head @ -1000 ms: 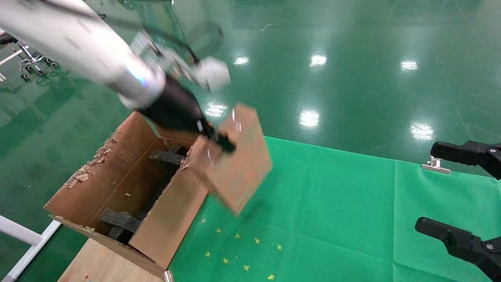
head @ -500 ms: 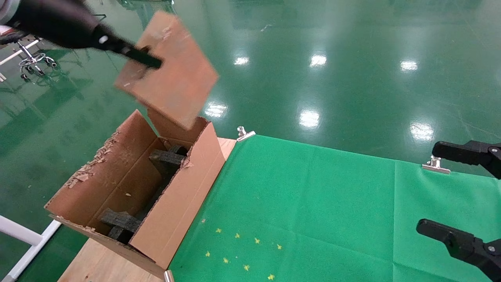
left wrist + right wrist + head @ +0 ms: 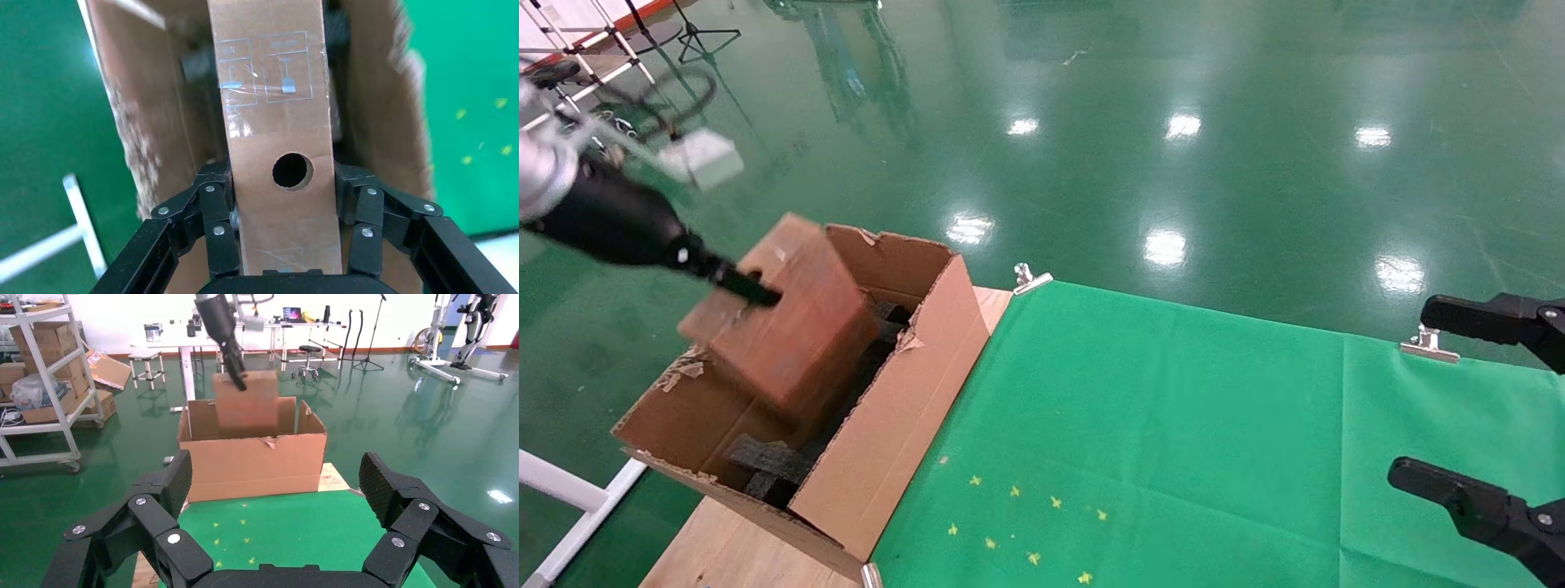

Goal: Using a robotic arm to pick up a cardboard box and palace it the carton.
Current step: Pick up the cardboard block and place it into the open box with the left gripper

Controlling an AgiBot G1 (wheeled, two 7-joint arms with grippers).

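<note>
cardboard box (image 3: 789, 339): I'm seeing it reddish-brown, closed, tilting, lower part sitting inside the carton; narrow top face showing a round hole and printed symbols.
carton (image 3: 891, 429): I'm seeing it long, brown, open-topped, lying at the left edge of the green cloth; ragged torn flaps, black foam blocks inside.
robotic arm (image 3: 568, 192): left gripper (image 3: 283, 205) is clamping the box's sides.

matt reddish-brown cardboard box (image 3: 789, 339) with glossy clear tape, rough corrugated carton (image 3: 891, 420) with ragged torn edges, coarse black foam blocks (image 3: 768, 461), matt green cloth (image 3: 1173, 441), glossy green floor (image 3: 1173, 163), shiny metal clips (image 3: 1428, 343)
</note>
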